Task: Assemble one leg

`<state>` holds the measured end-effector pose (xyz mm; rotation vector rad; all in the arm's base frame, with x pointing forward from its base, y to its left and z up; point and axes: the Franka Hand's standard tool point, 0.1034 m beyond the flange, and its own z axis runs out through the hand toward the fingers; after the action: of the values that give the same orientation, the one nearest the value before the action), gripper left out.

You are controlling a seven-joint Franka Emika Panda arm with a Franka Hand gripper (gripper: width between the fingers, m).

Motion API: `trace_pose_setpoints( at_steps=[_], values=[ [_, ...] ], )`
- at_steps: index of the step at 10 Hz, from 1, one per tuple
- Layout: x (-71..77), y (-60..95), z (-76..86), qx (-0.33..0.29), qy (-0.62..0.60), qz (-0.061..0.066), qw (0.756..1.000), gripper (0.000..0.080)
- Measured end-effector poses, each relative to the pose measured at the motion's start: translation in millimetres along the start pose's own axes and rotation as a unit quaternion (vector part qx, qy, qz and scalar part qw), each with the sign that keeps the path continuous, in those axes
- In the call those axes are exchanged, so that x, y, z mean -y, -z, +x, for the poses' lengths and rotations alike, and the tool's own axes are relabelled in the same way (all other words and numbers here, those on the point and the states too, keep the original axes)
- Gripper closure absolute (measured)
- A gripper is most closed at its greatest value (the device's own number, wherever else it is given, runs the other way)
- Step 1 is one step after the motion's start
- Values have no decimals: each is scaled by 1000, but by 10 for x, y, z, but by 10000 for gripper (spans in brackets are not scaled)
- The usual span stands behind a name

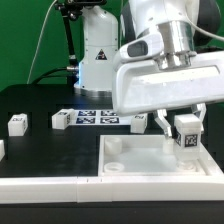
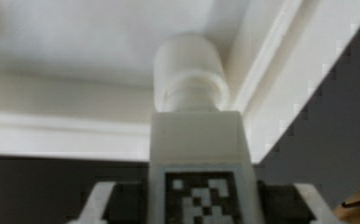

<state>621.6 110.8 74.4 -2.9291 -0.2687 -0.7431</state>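
Seemingly light, stiff and smooth, the leg (image 1: pixel 187 137) is pinched across its flat sides by the gripper (image 1: pixel 184 124).

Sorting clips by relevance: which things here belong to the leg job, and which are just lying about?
Job in hand: the leg, gripped in the jaws; the white tabletop panel beneath it.
Lying about: a loose leg; another loose leg; the marker board.
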Motion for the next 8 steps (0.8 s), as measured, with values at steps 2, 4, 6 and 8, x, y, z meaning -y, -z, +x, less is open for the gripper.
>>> trace_pose_setpoints(
  at_steps=[2,4,6,8],
  values=[
    [19,-50,-59,5,0,1,1000,509],
    [10,-68,-47,-7,5,-1,1000,509],
    [-14,-74,-30,-17,12,-4,1000,509],
    [-15,-75,-32,-17,12,-4,1000,327]
  ],
)
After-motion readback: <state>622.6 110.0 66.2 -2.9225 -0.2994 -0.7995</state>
